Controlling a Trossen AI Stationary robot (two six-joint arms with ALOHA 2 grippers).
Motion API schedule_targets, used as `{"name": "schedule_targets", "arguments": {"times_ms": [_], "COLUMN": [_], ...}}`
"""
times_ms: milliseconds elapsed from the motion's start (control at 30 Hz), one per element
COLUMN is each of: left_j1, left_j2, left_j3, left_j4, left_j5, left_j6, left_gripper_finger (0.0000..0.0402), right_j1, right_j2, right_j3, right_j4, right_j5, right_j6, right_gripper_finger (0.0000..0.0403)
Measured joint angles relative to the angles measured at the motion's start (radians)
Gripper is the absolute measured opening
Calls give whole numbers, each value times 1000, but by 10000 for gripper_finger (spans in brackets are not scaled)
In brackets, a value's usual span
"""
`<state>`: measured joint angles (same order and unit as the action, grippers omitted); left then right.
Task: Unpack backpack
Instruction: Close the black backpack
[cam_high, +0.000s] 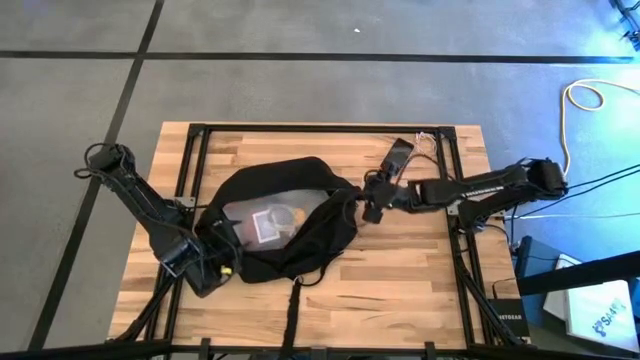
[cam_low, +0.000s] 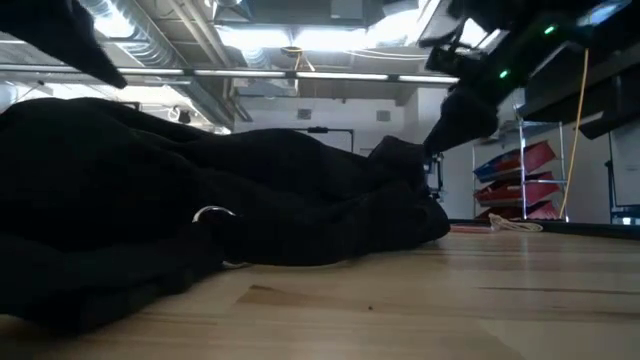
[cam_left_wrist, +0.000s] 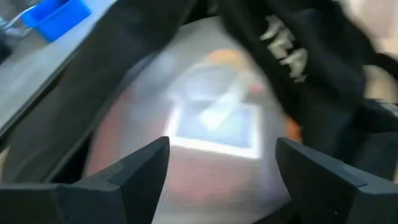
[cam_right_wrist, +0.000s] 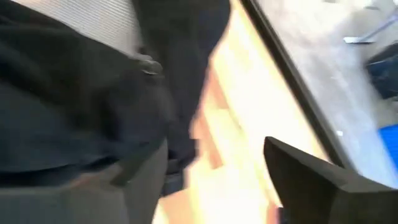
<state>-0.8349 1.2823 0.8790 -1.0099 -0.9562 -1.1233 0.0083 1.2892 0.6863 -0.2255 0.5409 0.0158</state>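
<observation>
At the left of the table (cam_high: 420, 290), the left gripper (cam_high: 213, 262) is placed at the near-left edge of the backpack (cam_high: 325, 225), its fingers (cam_left_wrist: 146, 163) spread wide and closed on nothing. From the left wrist view they are seen aimed into the open mouth, where a translucent pouch (cam_left_wrist: 205, 124) with pale and orange contents lies between the fabric walls. This placement is judged to be a reach for the contents, the opening being wide enough to admit the spread jaws.

The backpack is laid flat across the middle of the table, its mouth pulled open into a ring so that the pouch (cam_high: 270, 225) is exposed from above. A strap (cam_high: 294, 305) trails toward the near edge. In the low view the dark bulk of fabric (cam_low: 200, 220) fills the left and centre.

At the right rim of the bag the right gripper (cam_high: 372, 205) is found, touching or just beside the fabric. Its jaws are seen parted in the right wrist view, with fabric lying beside one finger (cam_right_wrist: 311, 174); no hold is shown.

Behind it, the gripper's own dark camera mount juts out, near some thin cords (cam_high: 428, 145). The slack upper fabric is judged the likeliest obstruction to the pouch.
</observation>
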Motion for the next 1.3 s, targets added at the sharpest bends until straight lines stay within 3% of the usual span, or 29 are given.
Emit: {"name": "schedule_targets", "arguments": {"times_ms": [67,200,433,667,767,1100,1300], "left_j1": [0,0,0,0,0,1,54], "left_j2": [2,14,18,18,18,18,18], "left_j3": [-7,-22,-79,-103,-103,-103,-103], "left_j4": [59,95,140,139,141,196,298], "left_j5": [6,8,40,47,44,27,14], "left_j6": [67,95,68,32,31,87,175], "left_gripper_finger": [279,279,279,279,279,279,279], "right_j1": [-58,-141,-162,-160,-160,-159,-123], "right_j2": [24,89,200,237,248,243,236], "right_j3": [0,0,1,1,1,31,99], "right_j4": [4,89,176,173,175,199,57], "right_j5": [-53,-268,-306,-338,-399,-387,-381], "right_j6": [-55,-125,-333,-406,-443,-441,-222], "right_gripper_finger": [270,276,277,269,240,85,15]}}
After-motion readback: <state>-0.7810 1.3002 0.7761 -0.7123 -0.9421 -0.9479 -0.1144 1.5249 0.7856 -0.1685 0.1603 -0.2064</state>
